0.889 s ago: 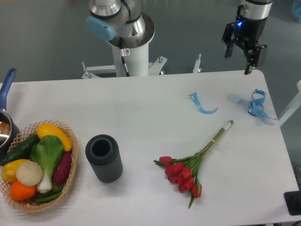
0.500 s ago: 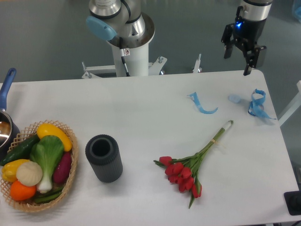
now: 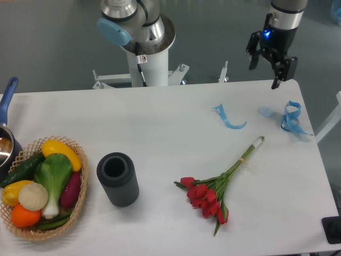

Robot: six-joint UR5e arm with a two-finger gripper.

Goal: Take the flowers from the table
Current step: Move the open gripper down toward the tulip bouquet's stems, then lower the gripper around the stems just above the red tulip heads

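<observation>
The flowers (image 3: 216, 186) lie flat on the white table (image 3: 160, 122), right of centre near the front. The red blooms point to the lower left. The thin green stems run up and right to a pale end near the blue ribbons. My gripper (image 3: 263, 73) hangs in the air at the top right, above the table's far edge. Its two fingers are spread apart and hold nothing. It is far from the flowers.
A dark grey ribbed cylinder vase (image 3: 118, 178) stands left of the flowers. A wicker basket (image 3: 74, 213) of vegetables sits at the front left, with a blue-handled pot (image 3: 6, 114) at the left edge. Blue ribbon pieces (image 3: 229, 117) (image 3: 290, 117) lie at the back right. The robot base (image 3: 143, 42) stands behind the table.
My gripper has moved a little to the left and down, and has turned slightly. The flowers have not moved.
</observation>
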